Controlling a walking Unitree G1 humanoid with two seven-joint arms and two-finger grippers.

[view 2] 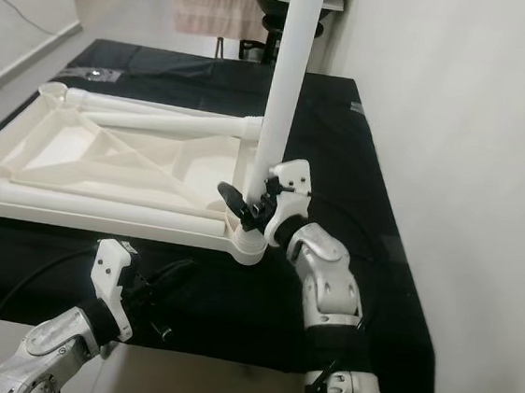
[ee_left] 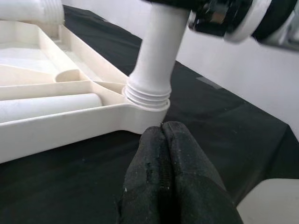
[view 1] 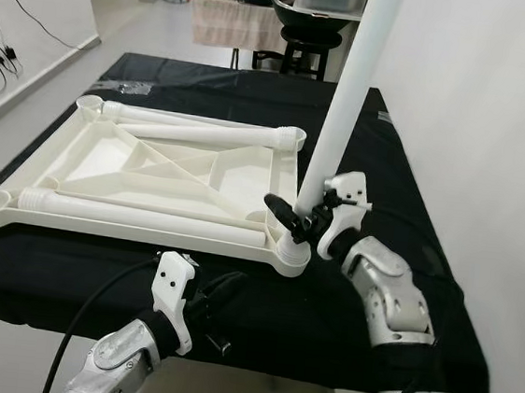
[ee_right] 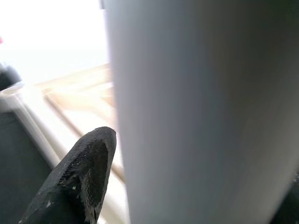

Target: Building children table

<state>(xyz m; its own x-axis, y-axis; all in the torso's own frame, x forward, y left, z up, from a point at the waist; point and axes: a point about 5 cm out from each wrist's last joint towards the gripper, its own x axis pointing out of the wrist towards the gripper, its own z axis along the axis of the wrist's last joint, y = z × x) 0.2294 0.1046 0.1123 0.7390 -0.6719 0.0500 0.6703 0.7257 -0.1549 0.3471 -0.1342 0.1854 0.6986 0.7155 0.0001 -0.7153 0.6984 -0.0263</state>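
A white children's tabletop (view 1: 127, 231) lies upside down on the black-covered table (view 1: 396, 173). One white leg (view 1: 347, 102) stands upright in the near right corner socket (view 1: 291, 253); its threaded end (ee_left: 148, 95) sits at the socket. My right gripper (view 1: 300, 217) is shut on this leg just above the socket, and one finger (ee_right: 79, 177) lies alongside it. Three loose legs lie inside the tabletop, two along the far edge (view 1: 203, 132) and one along the near edge (view 1: 148, 215). My left gripper (ee_left: 162, 128) is shut and empty, low over the cloth just in front of that corner.
The table's front edge runs just below my left arm (view 1: 171, 304). A white wall (view 1: 497, 109) stands close on the right. Behind the table are a dark stool with a bowl (view 1: 309, 18) and a cloth-draped stand (view 1: 229, 19). Cables (view 1: 0, 56) hang against the wall at left.
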